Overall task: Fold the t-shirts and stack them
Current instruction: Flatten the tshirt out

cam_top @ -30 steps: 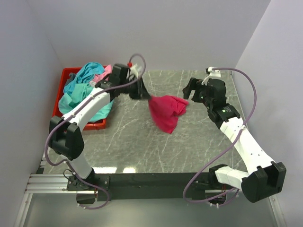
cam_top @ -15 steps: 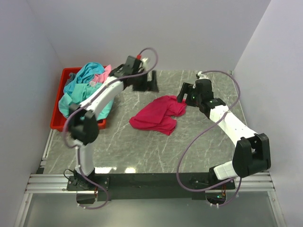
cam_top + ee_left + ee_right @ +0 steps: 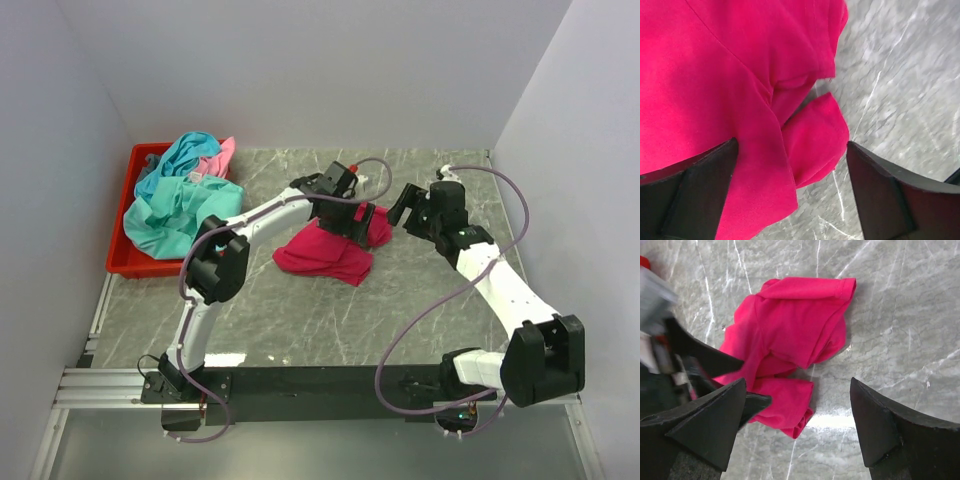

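Note:
A magenta-red t-shirt (image 3: 318, 256) lies crumpled on the marble table, apart from both grippers. My left gripper (image 3: 347, 220) hovers open just over its far right part. In the left wrist view the cloth (image 3: 715, 75) fills the left of the frame, a sleeve lies between the spread fingers (image 3: 700, 190), and nothing is gripped. My right gripper (image 3: 405, 205) stands open to the right of the shirt. Its wrist view looks down on the shirt (image 3: 795, 330) and the left gripper (image 3: 702, 365). Teal t-shirts (image 3: 175, 210) and a light pink t-shirt (image 3: 220, 155) are heaped at the left.
A red plastic bin (image 3: 120, 262) at the table's left edge holds the teal and pink heap, which spills over its rim. Bare marble table (image 3: 420, 300) lies in front of and to the right of the magenta shirt. Grey walls close in the left, back and right.
My left gripper opened and dropped the magenta shirt onto the table, drew back, then came down over the shirt's far right part. The right gripper shifted slightly, staying open.

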